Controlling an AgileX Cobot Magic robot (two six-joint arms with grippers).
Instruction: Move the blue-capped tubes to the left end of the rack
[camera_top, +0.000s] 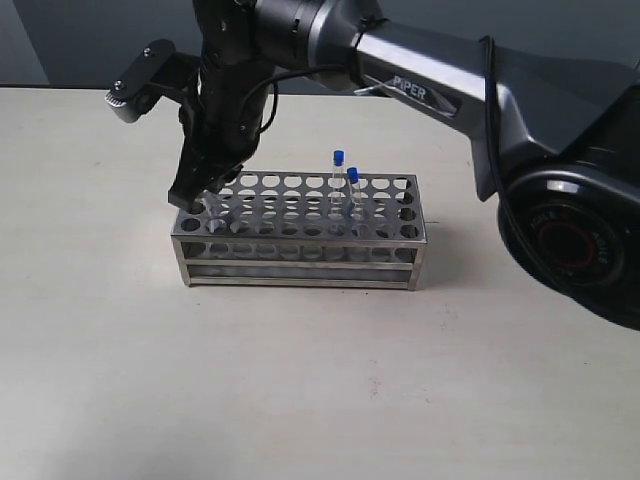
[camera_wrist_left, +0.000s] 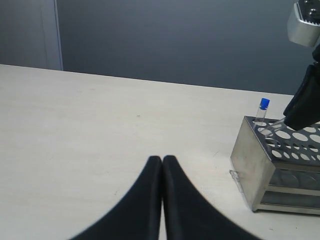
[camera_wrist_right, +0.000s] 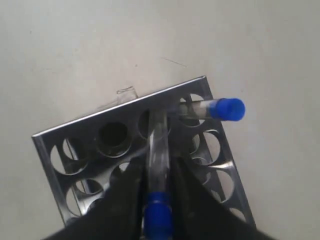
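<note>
Exterior view: nearest lies bare pale counter, then the rack, its long side facing the camera. Right of its middle two blue-capped tubes stand in holes, the front tube just right of the rear tube. The right arm reaches across from the right, and its jaws hang over the rack's left end. In the right wrist view the right jaws are clamped on the held tube just under its blue cap. This tube leans, with its lower end at the mouth of an end-row hole; how deep it sits I cannot tell. In the next hole, at the rack's corner, stands the corner tube, just beside the held one. In the left wrist view the left jaws are pressed together with nothing between them, over bare counter. Farther off, well apart from them, the rack's left end wall faces the camera. The corner tube rises above the top plate there, and the held tube slants beside it. A dark wall closes the background.
</note>
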